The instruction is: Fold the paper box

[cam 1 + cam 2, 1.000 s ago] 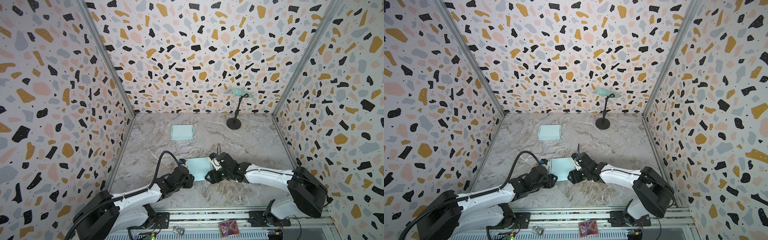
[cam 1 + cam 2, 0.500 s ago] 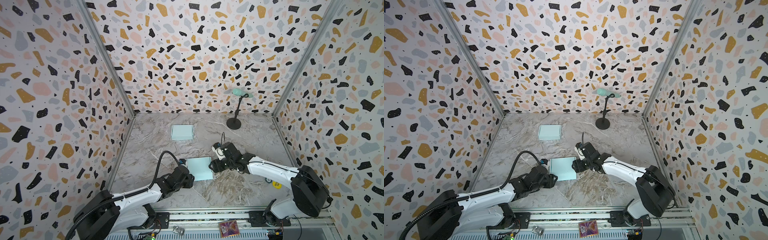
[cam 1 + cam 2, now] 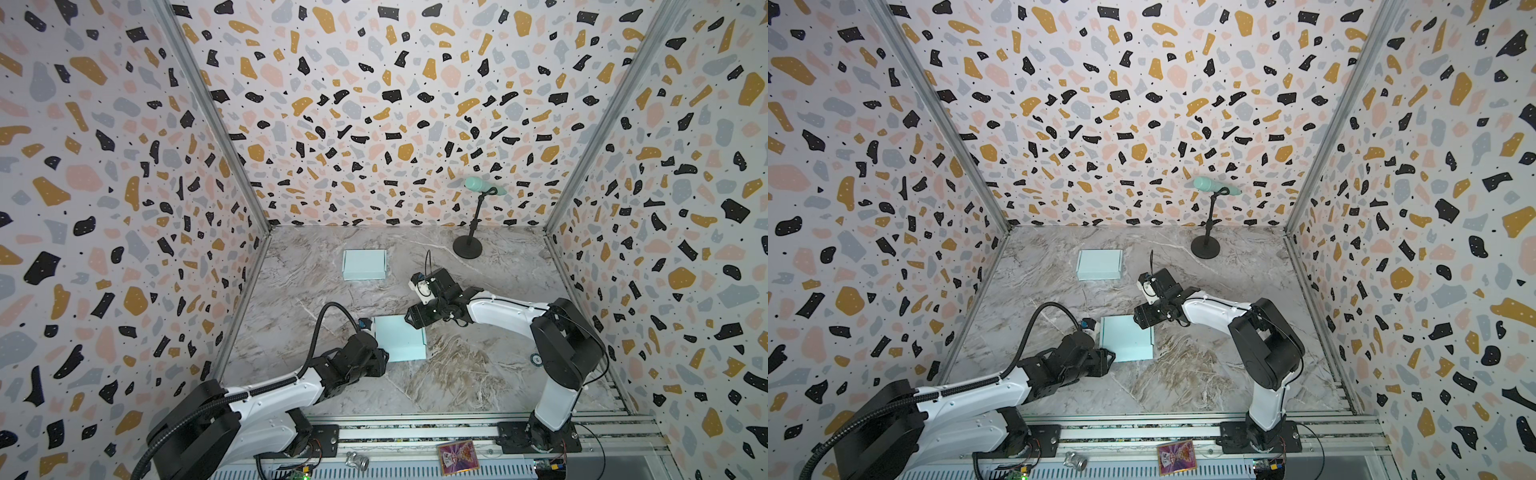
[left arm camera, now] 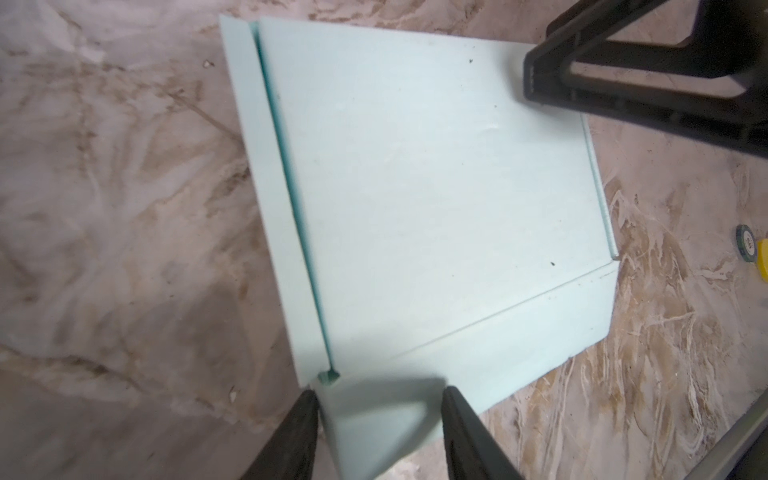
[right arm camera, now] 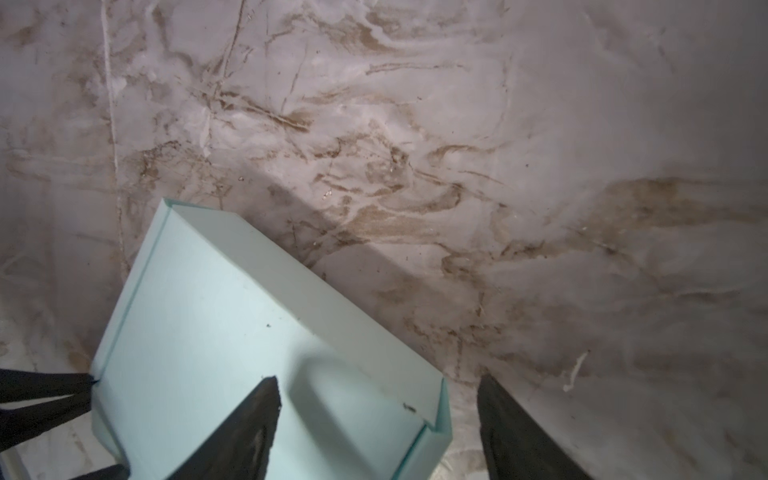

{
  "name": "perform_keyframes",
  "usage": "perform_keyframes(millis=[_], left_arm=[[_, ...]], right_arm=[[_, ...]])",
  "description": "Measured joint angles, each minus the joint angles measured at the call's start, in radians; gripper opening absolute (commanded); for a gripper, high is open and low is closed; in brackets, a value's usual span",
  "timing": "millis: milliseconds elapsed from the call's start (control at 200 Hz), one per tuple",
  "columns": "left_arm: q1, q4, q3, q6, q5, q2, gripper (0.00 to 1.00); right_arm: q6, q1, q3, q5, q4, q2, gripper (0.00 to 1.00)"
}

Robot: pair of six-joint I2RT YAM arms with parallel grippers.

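Your left gripper (image 4: 380,399) is part open around a flap of the paper box (image 3: 400,338) (lower centre of frame). Your right gripper (image 5: 376,386) stands with jaws wide apart.

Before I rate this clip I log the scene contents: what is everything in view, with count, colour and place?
pale mint partly folded paper box: 1, mint, near middle of the table, between both pincers
second pale mint paper box: 1, mint, farther back, left of centre
mint microphone-shaped object on a black round-based stand: 1, mint and black, back right
colourful picture card: 1, multicoloured, front rail
small silver metal part: 1, silver, front rail
marble-patterned table: 1, grey-brown
terrazzo-patterned walls: 3, speckled, left, back, right
left pincer: 1, black, part open around a raised corner flap of the near box
right pincer: 1, black, open, at the near box's far right corner
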Motion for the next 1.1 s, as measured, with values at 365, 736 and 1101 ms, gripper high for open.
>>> perform_keyframes(millis=[365, 736, 1101], left_arm=[[0.000, 0.018, -0.008, 0.006, 0.000, 0.000, 0.44], [0.000, 0.049, -0.029, 0.030, -0.005, 0.000, 0.38], [0.002, 0.035, -0.030, 0.053, -0.024, -0.005, 0.42]], right_arm=[[-0.008, 0.000, -0.021, -0.029, 0.035, 0.009, 0.73], [-0.009, 0.000, -0.035, -0.031, 0.061, 0.005, 0.72], [-0.009, 0.000, -0.036, -0.029, 0.064, 0.005, 0.72]])
